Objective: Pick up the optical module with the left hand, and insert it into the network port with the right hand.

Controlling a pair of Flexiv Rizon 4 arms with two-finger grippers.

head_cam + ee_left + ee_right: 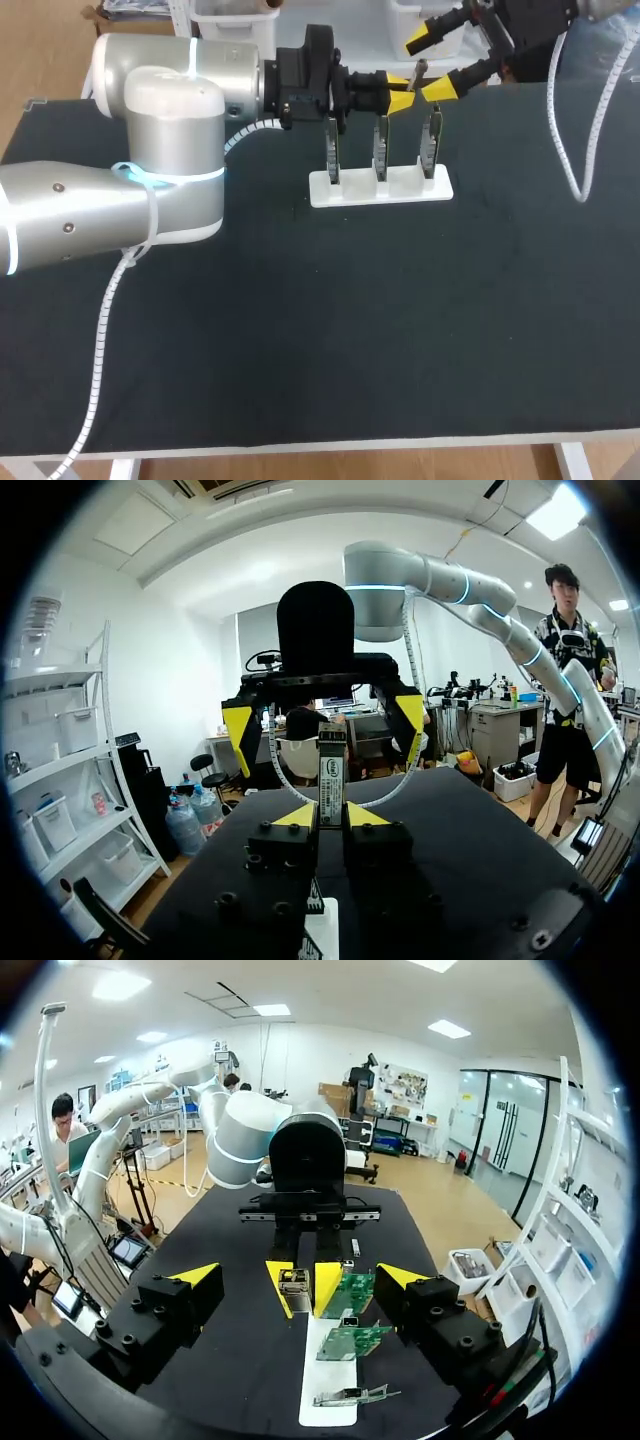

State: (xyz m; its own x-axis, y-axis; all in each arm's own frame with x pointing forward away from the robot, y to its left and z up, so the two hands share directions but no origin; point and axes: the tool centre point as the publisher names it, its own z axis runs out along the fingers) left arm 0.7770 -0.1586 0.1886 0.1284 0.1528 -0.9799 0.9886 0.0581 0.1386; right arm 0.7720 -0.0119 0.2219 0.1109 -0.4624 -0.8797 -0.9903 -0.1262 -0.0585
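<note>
The left fingers (297, 816) are clamped on the optical module (331, 776), a slim metal-cased bar with a printed label, held in the air over the far part of the table (300, 330). Its long axis runs upward, crosswise to the left fingers, toward the right fingers (237, 738). These stand wide apart on either side of its free end, not touching it. Below, a white plastic holder (328, 1400) carries three upright green circuit boards (350, 1295). The network port cannot be made out.

Black worktop (400, 320), white rack (380, 188) with green boards (350, 1295), silvery optical module (331, 770), and black left claw (331, 817) and right claw (300, 1278) tipped bright yellow.
</note>
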